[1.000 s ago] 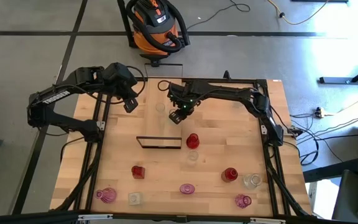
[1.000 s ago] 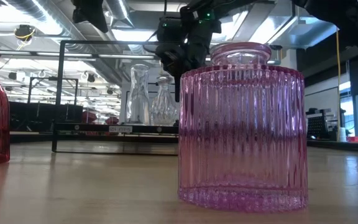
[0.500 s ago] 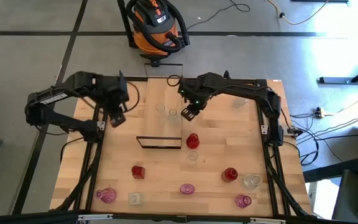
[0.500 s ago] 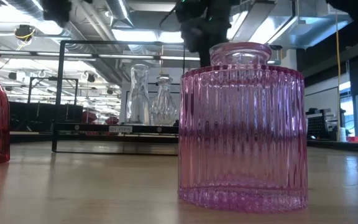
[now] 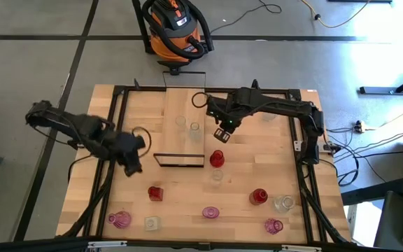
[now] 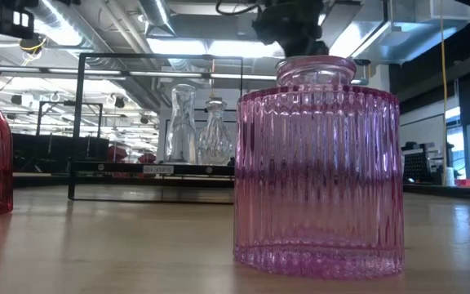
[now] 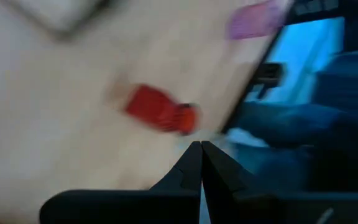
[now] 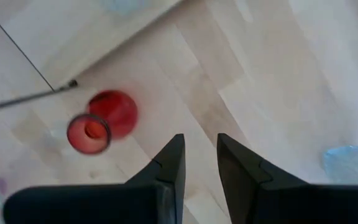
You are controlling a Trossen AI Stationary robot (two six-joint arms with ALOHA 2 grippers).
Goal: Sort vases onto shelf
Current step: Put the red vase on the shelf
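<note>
The shelf (image 5: 185,145) is a light plank with a thin black frame, running from the far edge toward the table's middle. Two clear vases (image 5: 180,122) (image 5: 194,128) stand on it, and in the low view they show upright (image 6: 182,122) (image 6: 215,131). A red vase (image 5: 217,158) (image 8: 101,121) stands on the table by the shelf's near right corner. My right gripper (image 5: 222,135) (image 8: 201,138) hangs open and empty above the table, just right of the shelf, pointing down. My left gripper (image 5: 133,166) (image 7: 201,144) is shut and empty at the table's left, left of the shelf's near end.
Loose vases stand across the near half of the table: red (image 5: 155,192) (image 5: 259,196), pink (image 5: 121,219) (image 5: 210,212) (image 5: 273,225), clear (image 5: 217,176) (image 5: 151,222) (image 5: 283,203). One pink vase (image 6: 317,163) fills the low view. A black frame (image 5: 303,140) runs round the table.
My left gripper has swung from the far side beside the shelf toward the table's left and near edges, sinking and rolling as it went. My right gripper has risen and drifted toward the right edge, away from the clear vases on the shelf. The vases stay put.
</note>
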